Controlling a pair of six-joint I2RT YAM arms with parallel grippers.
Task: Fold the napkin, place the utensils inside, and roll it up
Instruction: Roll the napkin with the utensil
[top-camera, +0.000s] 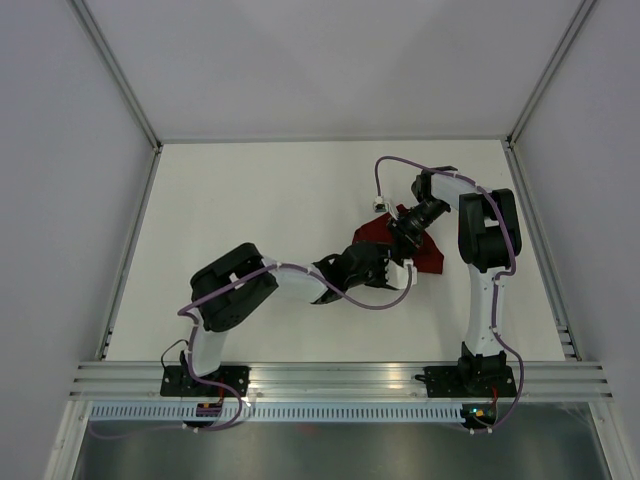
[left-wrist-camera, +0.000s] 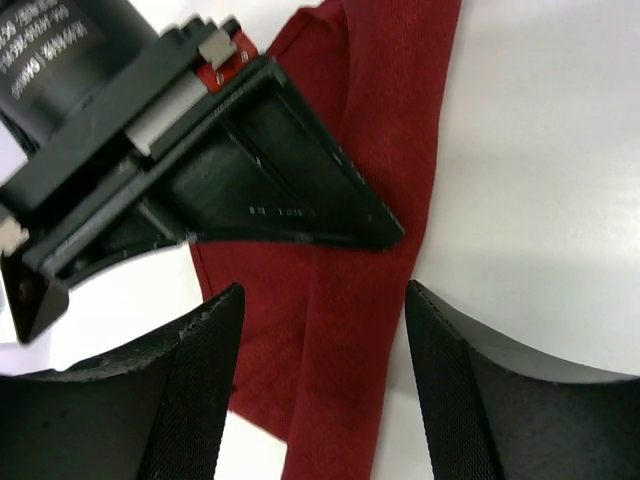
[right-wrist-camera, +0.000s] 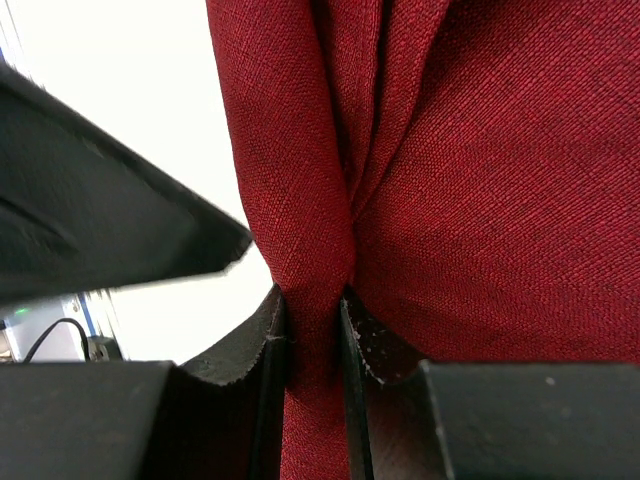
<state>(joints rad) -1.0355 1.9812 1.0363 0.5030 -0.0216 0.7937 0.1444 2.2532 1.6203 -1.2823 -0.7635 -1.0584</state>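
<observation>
Napkin: the dark red napkin (top-camera: 372, 232) lies on the right side of the white table (top-camera: 250, 200). It is bunched up into long folds.
Right tool: the right tool (right-wrist-camera: 312, 325) is almost closed. Its two fingers pinch a thick fold of the napkin tight.
Left tool: the left tool (left-wrist-camera: 323, 300) has its fingers wide apart. It hangs just over the napkin, with red cloth showing between the fingers, and it holds nothing.
Both tools: they are very close together, over the same cloth.

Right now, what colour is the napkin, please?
The napkin is plain dark red, seen best in the right wrist view.
</observation>
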